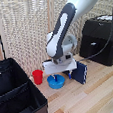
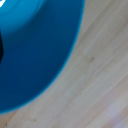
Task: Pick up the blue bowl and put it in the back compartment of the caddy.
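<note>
The blue bowl rests on the wooden floor between a red cup and a dark navy book. My gripper reaches down from the white hand right onto the bowl, with one fingertip inside the rim and the other outside it. In the wrist view the bowl fills the left part of the picture, very close and blurred, and a dark finger shows only at the edge. The jaws are open, not closed on the rim. The caddy, a large black fabric box with an inner divider, stands at the exterior view's lower left.
A red cup stands just beside the bowl toward the caddy. A dark navy book leans upright on the other side. A black boxy machine with a cable sits at the back right. Slatted screens form the backdrop.
</note>
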